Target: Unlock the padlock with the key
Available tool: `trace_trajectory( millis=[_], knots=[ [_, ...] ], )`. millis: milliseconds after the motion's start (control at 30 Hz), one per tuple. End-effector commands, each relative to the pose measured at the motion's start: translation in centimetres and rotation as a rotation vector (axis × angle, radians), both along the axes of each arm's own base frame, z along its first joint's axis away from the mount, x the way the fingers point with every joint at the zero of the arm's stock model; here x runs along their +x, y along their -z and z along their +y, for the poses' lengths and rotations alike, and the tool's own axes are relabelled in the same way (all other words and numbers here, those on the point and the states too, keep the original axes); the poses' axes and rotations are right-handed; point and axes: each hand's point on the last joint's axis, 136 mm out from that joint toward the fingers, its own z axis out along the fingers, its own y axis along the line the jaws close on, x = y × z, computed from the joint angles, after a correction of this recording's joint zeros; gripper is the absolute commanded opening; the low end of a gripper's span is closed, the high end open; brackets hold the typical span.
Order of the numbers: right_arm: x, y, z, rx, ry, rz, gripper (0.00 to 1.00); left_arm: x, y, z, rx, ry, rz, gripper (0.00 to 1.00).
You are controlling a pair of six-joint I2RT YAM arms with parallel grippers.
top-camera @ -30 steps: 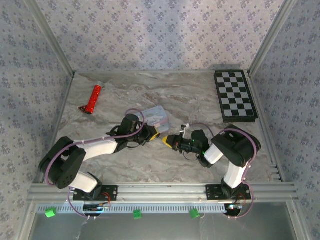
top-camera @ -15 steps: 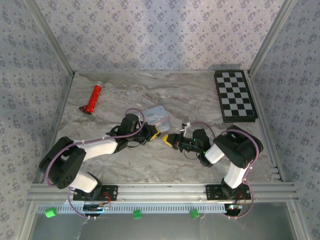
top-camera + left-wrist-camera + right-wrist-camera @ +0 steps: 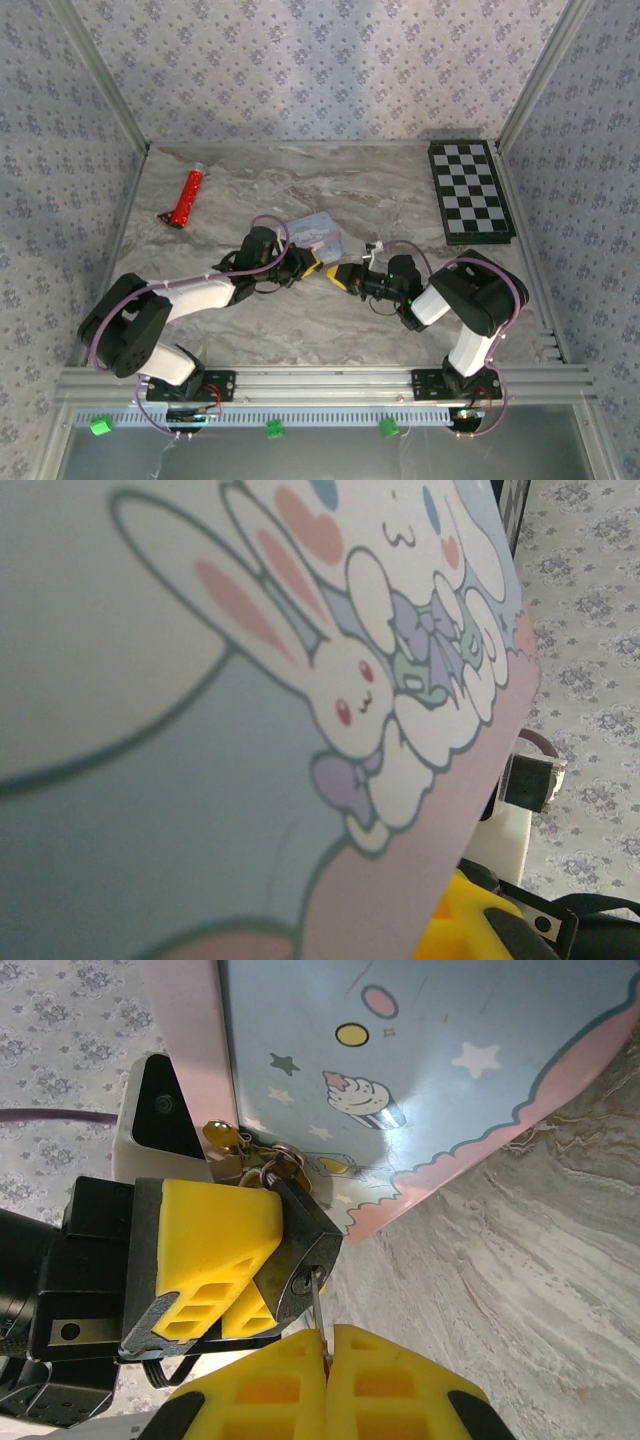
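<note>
The padlock (image 3: pixel 310 1235) is a small dark metal block clamped between the yellow fingers of my left gripper (image 3: pixel 275 1265), its keyhole facing my right gripper. My right gripper (image 3: pixel 326 1345) is shut on the key (image 3: pixel 316 1305), a thin silver blade whose tip sits in the keyhole. In the top view the left gripper (image 3: pixel 316 265) and the right gripper (image 3: pixel 336 274) meet tip to tip at the table's middle. A pastel cartoon tin (image 3: pixel 400 1060) lies just behind the lock and covers most of the left wrist view (image 3: pixel 250 730).
The padlock's shackle goes through the tin's brass clasp. A red tube (image 3: pixel 183 198) lies at the far left. A chessboard (image 3: pixel 470 190) lies at the far right. The tin (image 3: pixel 315 232) rests close behind both grippers.
My right wrist has shifted slightly toward the back and the left gripper. Both grippers stay tip to tip, and the tin has barely moved.
</note>
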Motion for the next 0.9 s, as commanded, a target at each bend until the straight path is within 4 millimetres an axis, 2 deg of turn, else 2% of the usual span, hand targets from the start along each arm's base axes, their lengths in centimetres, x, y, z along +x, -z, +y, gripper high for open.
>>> trace_trajectory(
  millis=[0, 400, 700, 867],
  knots=[
    [0.5, -2.8, 0.7, 0.060, -0.022, -0.069, 0.00, -0.6, -3.5, -1.8, -0.116, 0.073, -0.061, 0.00],
    [1.4, -4.8, 1.1, 0.091, -0.069, -0.131, 0.00, -0.9, -5.0, -2.6, -0.175, 0.098, -0.095, 0.00],
    [2.3, -4.4, 0.8, 0.084, -0.090, -0.138, 0.00, -1.0, -5.4, -2.9, -0.188, 0.112, -0.105, 0.00],
    [3.2, -4.1, -0.1, 0.081, -0.082, -0.126, 0.00, -1.2, -5.6, -2.9, -0.191, 0.121, -0.113, 0.00]
  ],
)
